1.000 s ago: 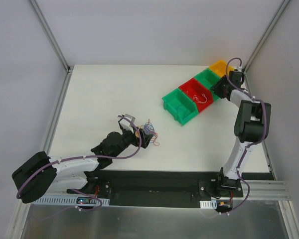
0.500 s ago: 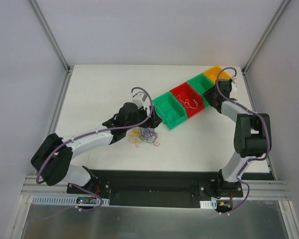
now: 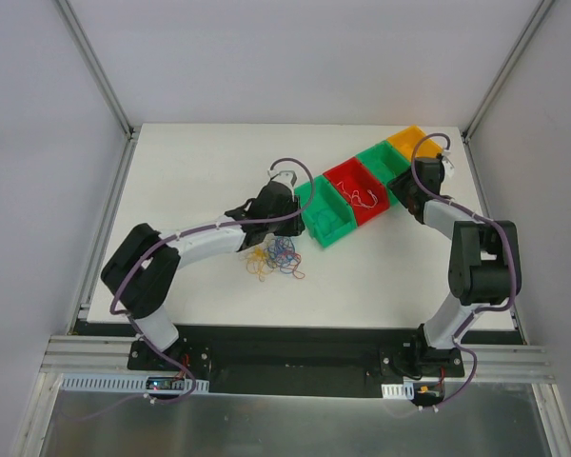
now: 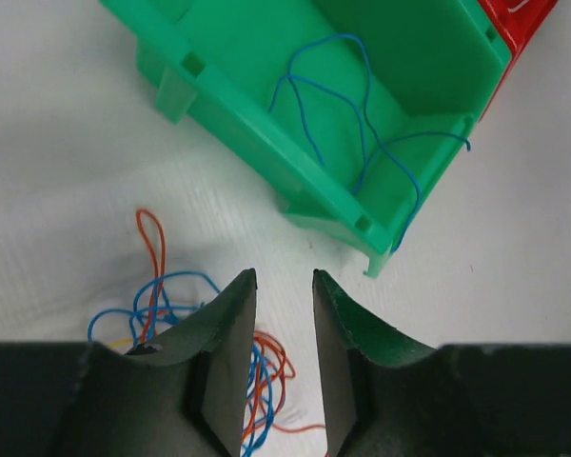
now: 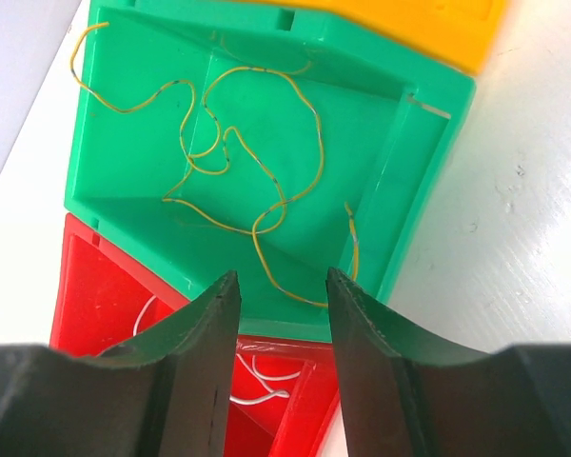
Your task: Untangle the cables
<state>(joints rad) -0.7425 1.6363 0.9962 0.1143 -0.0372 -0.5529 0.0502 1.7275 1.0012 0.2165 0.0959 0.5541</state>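
A loose tangle of blue, red and orange-yellow cables [image 3: 276, 259] lies on the white table; the left wrist view shows it [image 4: 162, 305] partly under my left fingers. My left gripper [image 3: 293, 214] [image 4: 281, 281] hovers between that tangle and the nearest green bin [image 4: 238, 105], open with red and blue cable showing in the gap. A blue cable [image 4: 362, 114] lies inside that bin. My right gripper [image 3: 400, 188] [image 5: 284, 276] hangs open and empty over the wall between the second green bin [image 5: 124, 205], which holds yellow cable [image 5: 238, 162], and the red bin [image 5: 95, 286], which holds white cable [image 5: 266, 381].
Green [image 3: 325, 214], red [image 3: 359, 190], green [image 3: 385, 162] and yellow [image 3: 411, 141] bins form a diagonal row toward the back right. Metal frame posts rise at the table's back corners. My left arm stretches across the table's middle.
My left arm swung away from the tangle and reached toward the nearest green bin, its jaws narrowing. The row of bins sits slightly further left. The right arm shifted over the bins.
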